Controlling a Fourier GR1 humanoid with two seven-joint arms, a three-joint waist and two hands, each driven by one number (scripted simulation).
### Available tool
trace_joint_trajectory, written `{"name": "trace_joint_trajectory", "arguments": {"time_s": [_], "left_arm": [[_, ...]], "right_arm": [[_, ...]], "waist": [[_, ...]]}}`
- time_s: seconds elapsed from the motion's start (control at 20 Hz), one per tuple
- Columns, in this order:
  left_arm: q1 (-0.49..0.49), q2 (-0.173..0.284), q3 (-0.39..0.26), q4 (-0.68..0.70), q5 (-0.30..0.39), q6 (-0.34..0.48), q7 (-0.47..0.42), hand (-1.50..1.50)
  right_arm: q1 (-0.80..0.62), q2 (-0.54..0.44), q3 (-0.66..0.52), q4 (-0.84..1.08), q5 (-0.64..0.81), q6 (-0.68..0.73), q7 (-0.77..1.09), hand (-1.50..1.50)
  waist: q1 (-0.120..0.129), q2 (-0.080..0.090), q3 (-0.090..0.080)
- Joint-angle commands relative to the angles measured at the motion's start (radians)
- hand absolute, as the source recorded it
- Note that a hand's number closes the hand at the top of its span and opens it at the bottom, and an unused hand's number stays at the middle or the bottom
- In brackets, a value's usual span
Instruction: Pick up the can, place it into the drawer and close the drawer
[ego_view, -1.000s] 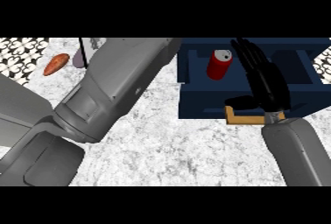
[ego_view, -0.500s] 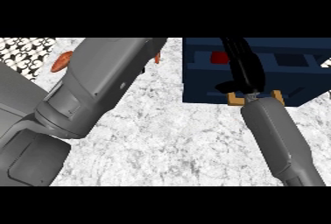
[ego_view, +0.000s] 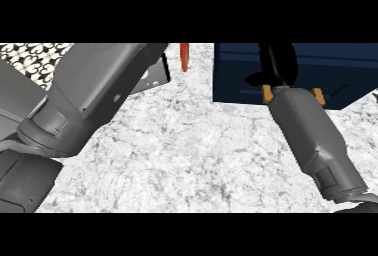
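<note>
Grey marble counter (ego_view: 192, 150) fills the near ground. At one o'clock the right hand (ego_view: 277, 65) lies straight-fingered on the dark-blue drawer (ego_view: 332, 70). The can is hidden; the left hand is out of sight.

Views: one, from the robot's head.
Facing: steeply down, close over the counter (ego_view: 184, 150).
Edges: forearms enter from below.

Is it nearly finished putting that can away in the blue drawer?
Seemingly close. No can shows on the marble counter, nor in the right hand, which lies against the navy drawer front above the tan handle. Whether the drawer is fully shut cannot be told. The left hand is out of view.
</note>
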Motion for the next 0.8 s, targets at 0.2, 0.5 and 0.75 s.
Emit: {"name": "trace_joint_trajectory", "arguments": {"time_s": [0.2, 0.5, 0.75], "left_arm": [[0.108, 0.056, -0.014, -0.130, -0.005, -0.044, 0.045, -1.50], [0.148, 0.126, -0.014, -0.229, -0.011, -0.051, 0.096, -1.50], [0.239, 0.119, -0.032, -0.295, -0.023, -0.038, 0.070, -1.50]], "right_arm": [[-0.166, -0.036, -0.061, 0.195, 0.010, -0.081, -0.019, -1.50], [-0.243, -0.011, -0.078, 0.247, 0.006, -0.100, -0.014, -1.50], [-0.306, -0.001, -0.144, 0.242, -0.077, -0.048, -0.078, -1.50]], "waist": [[0.034, 0.004, 0.000], [0.035, 0.002, 0.000], [0.046, 0.004, 0.001]]}}
